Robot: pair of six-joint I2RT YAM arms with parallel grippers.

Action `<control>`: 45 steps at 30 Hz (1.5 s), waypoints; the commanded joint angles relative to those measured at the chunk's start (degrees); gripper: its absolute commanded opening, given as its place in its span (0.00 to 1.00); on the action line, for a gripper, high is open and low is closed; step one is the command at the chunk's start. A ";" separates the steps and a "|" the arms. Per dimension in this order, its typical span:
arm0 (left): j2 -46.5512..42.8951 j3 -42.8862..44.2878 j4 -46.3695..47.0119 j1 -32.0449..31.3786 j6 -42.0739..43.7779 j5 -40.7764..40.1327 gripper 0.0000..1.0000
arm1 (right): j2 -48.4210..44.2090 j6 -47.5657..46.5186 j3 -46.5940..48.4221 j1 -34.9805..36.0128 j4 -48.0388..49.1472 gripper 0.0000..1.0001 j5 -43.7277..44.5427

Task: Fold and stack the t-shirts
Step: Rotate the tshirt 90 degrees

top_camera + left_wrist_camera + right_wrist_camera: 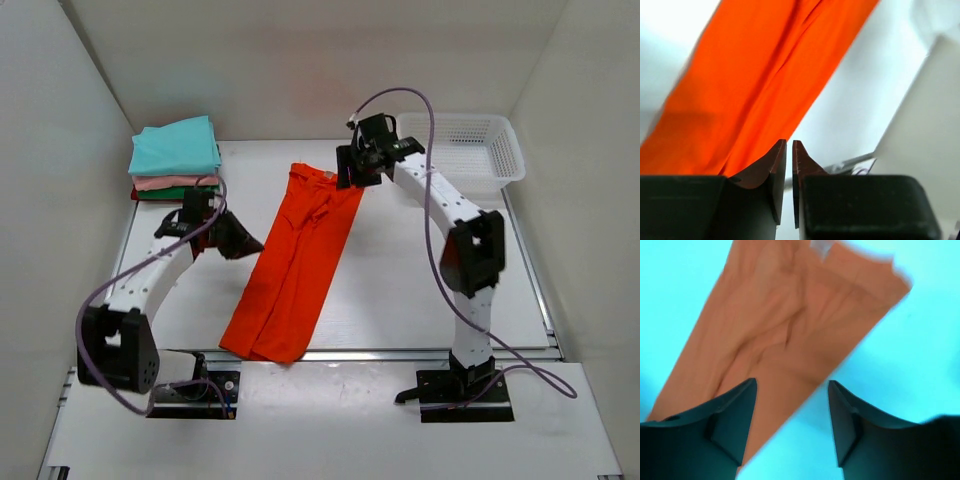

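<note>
Judging the risk first: the orange-red t-shirt (295,265) lies as a long narrow strip slanting across the table (400,290), its near end right at the front edge. A pull from one corner alone could skew the strip, open the lengthwise fold or drag that end over the edge. The right gripper (354,172) hovers over the far, collar end at its right corner, fingers well apart and empty — closing there may catch only the top layer. The left gripper (238,240) hovers just beside the strip's left edge, arm bent outward, fingers almost together with a bare slit and nothing between them. Folded t-shirts (175,155) sit stacked at the far left.
</note>
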 commanded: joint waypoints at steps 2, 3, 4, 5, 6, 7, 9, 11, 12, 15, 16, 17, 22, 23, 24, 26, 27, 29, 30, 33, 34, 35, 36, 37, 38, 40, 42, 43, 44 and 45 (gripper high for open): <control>11.66 10.59 11.98 0.18 -1.85 2.82 0.22 | -23.72 5.91 -28.78 2.81 16.06 0.46 -7.22; 17.10 15.24 12.60 -0.43 -0.71 3.42 0.22 | -27.69 7.07 -35.65 3.95 17.66 0.34 -9.06; 22.73 17.81 12.61 -0.52 1.04 3.78 0.20 | -28.86 6.82 -40.33 4.83 19.59 0.31 -11.52; 25.83 23.49 11.91 -0.70 2.80 4.91 0.20 | -30.78 6.55 -41.94 6.49 19.88 0.26 -13.37; 31.60 30.59 9.99 -1.39 3.95 5.19 0.20 | -31.33 6.03 -44.74 8.51 19.70 0.22 -14.52; 37.49 33.71 7.54 -1.66 5.96 5.27 0.20 | -31.50 5.85 -46.69 9.31 20.14 0.18 -17.31; 44.80 46.95 3.58 -2.54 9.13 5.10 0.19 | -31.77 6.72 -49.76 13.69 23.63 0.13 -20.84; 52.02 54.17 0.40 -2.72 11.42 4.57 0.20 | -31.33 7.60 -51.88 16.68 25.93 0.13 -21.91; 53.79 57.44 -1.17 -2.72 12.22 3.70 0.20 | -30.29 8.04 -52.85 18.62 28.03 0.11 -22.69; 59.69 61.50 -1.89 -2.81 13.02 3.78 0.20 | -26.25 8.75 -53.21 21.96 30.51 0.09 -25.85; 61.70 63.17 -1.89 -2.72 12.75 4.56 0.19 | -24.41 8.92 -53.21 23.28 31.12 0.08 -26.13; 63.29 63.79 -2.07 -2.37 12.66 5.18 0.20 | -23.34 8.66 -53.21 23.30 31.48 0.08 -26.48; 70.93 70.55 -3.20 -4.12 12.05 5.80 0.20 | -17.10 9.18 -53.38 25.49 28.06 0.02 -23.68; 73.12 73.18 -3.56 -4.30 11.70 5.80 0.20 | -17.01 9.27 -54.43 25.41 26.22 0.02 -20.97; 74.19 76.51 -4.26 -4.30 11.17 5.54 0.20 | -17.00 9.80 -54.79 24.71 24.90 0.01 -20.25; 78.13 80.90 -6.19 -3.34 9.25 3.09 0.18 | -17.79 11.47 -57.15 23.48 22.88 0.01 -16.22; 79.63 84.77 -6.89 -2.99 8.10 2.56 0.18 | -18.49 11.04 -58.12 21.82 21.82 0.02 -14.89; 82.18 90.50 -9.09 -2.20 6.43 0.01 0.18 | -19.46 9.99 -59.45 19.44 20.67 0.02 -13.57; 83.50 93.13 -9.10 -1.58 5.12 -0.17 0.18 | -20.07 9.89 -59.71 17.78 19.80 0.02 -13.21; 84.04 95.09 -6.56 0.00 1.95 -0.35 0.16 | -18.77 5.43 -57.97 13.38 17.08 0.01 -13.04; 83.96 94.48 -5.77 0.27 1.51 -0.35 0.16 | -18.07 4.45 -57.17 13.19 16.98 0.02 -13.21; 83.52 93.95 -4.02 0.44 0.80 0.00 0.15 | -17.89 3.22 -55.69 12.41 16.11 0.02 -13.99; 83.34 92.99 -3.13 0.45 -0.33 0.00 0.14 | -16.49 1.99 -54.89 11.79 15.14 0.02 -14.26; 83.25 92.28 -1.73 0.71 -0.87 0.26 0.14 | -15.61 0.76 -53.31 11.35 14.44 0.02 -14.18; 83.51 92.19 -0.76 0.97 -1.66 0.96 0.12 | -14.73 -0.73 -50.86 11.26 12.51 0.02 -13.74; 84.13 94.19 -0.48 1.15 -3.06 1.06 0.09 | -12.71 -2.58 -47.78 11.60 7.86 0.02 -11.20; 84.57 97.00 -0.22 1.41 -4.46 2.63 0.08 | -11.91 -4.34 -45.57 11.26 5.57 0.03 -9.35; 84.92 97.46 0.47 1.41 -5.43 3.42 0.08 | -12.25 -4.87 -45.04 10.99 4.59 0.03 -9.34; 84.23 98.68 1.26 1.76 -5.96 5.69 0.08 | -14.00 -5.66 -44.69 10.99 4.59 0.04 -10.04; 83.70 99.56 1.53 1.76 -7.01 6.76 0.09 | -14.54 -5.75 -44.42 11.08 4.50 0.05 -10.13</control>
